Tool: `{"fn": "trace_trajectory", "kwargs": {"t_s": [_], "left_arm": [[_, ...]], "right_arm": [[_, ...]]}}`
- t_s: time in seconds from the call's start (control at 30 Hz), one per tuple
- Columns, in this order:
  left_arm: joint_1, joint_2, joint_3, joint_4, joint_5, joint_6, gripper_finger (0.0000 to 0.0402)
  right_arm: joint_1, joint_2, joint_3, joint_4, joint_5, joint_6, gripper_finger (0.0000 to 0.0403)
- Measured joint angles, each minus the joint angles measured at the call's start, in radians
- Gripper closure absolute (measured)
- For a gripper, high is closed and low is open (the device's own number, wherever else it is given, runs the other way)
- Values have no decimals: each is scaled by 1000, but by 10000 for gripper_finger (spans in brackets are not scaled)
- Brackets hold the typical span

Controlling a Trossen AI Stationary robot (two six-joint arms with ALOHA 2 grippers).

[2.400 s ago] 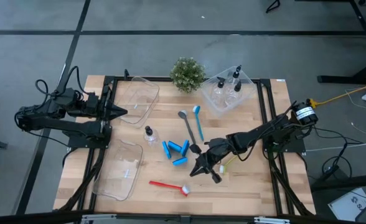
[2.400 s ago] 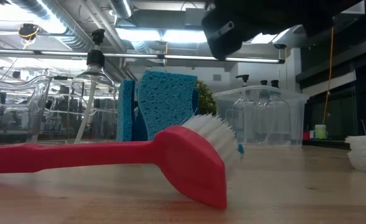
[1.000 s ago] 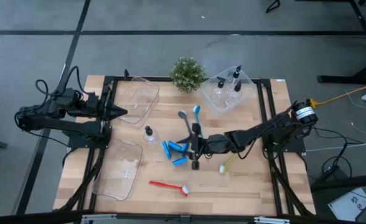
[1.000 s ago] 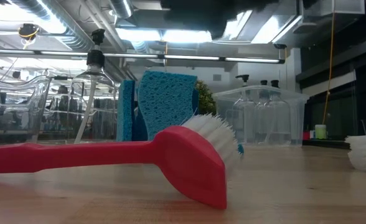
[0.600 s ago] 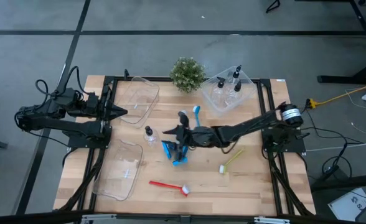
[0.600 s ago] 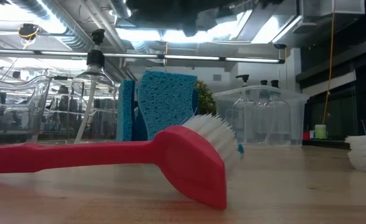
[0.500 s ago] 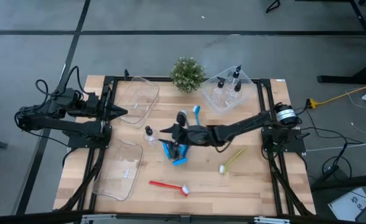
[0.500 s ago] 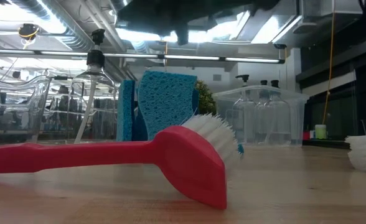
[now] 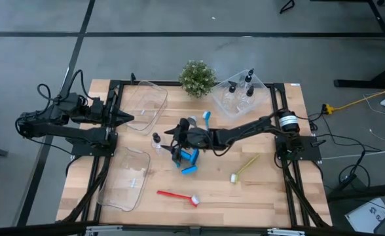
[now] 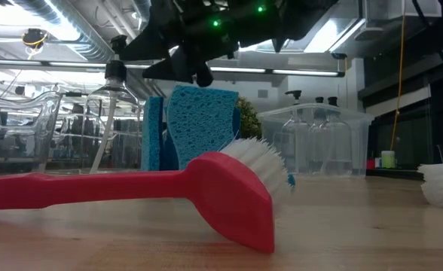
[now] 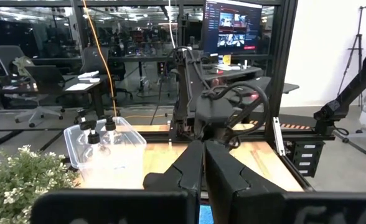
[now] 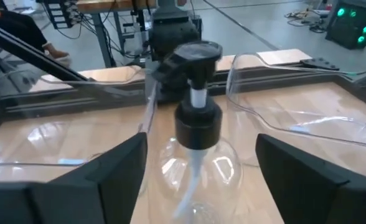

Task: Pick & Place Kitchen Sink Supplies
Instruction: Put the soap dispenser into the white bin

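Observation:
A small clear bottle with a black pump cap (image 9: 156,140) (image 12: 195,124) stands upright on its base at mid table. My right gripper (image 9: 171,145) (image 12: 198,180) is open, well above the table near the bottle. The fingertips are still short of the bottle, which stands ahead of the open gap. Blue sponge pieces (image 9: 187,160) lie just under the arm. A grey brush (image 9: 191,122), a blue brush (image 9: 207,118), a yellow-green brush (image 9: 243,168) and a red brush (image 9: 178,195) lie flat on the wood. My left gripper (image 9: 130,118) (image 11: 203,168) waits shut at the table's left edge.
A clear bin (image 9: 241,97) holding several bottles stands at the far right, with a green potted plant (image 9: 197,77) beside it. One clear bin (image 9: 143,105) sits at the far left and another (image 9: 126,178) at the near left. In the low view the red brush (image 10: 131,188) lies nearest.
My right gripper has travelled toward the table's left edge, from near the yellow-green brush, across the blue sponge pieces, to the lone bottle. Its arm has stretched out over the table. The bottle, the sponges and the brushes have stayed in place.

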Motion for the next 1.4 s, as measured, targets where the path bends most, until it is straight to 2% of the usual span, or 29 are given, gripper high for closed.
{"fn": "trace_trajectory", "kwargs": {"t_s": [0.23, 0.53, 0.63, 0.83, 1.1, 1.23, 1.4], "left_arm": [[0, 0, 0, 0, 0, 0, 389], [0, 0, 0, 0, 0, 0, 393], [0, 0, 0, 0, 0, 0, 392], [0, 0, 0, 0, 0, 0, 389], [0, 0, 0, 0, 0, 0, 389], [0, 0, 0, 0, 0, 0, 390], [0, 0, 0, 0, 0, 0, 394]], "right_arm": [[-2, 28, 4, 80, 0, -23, 103], [-9, 29, 25, 69, 1, -27, 103], [-9, 50, 58, 59, 0, -32, 103], [-8, 138, 190, -107, 0, -36, 103], [-9, 184, 272, -115, 0, -58, 103], [-9, 184, 272, -122, 1, -52, 121], [-9, 184, 272, -144, 1, -28, 174]]}}
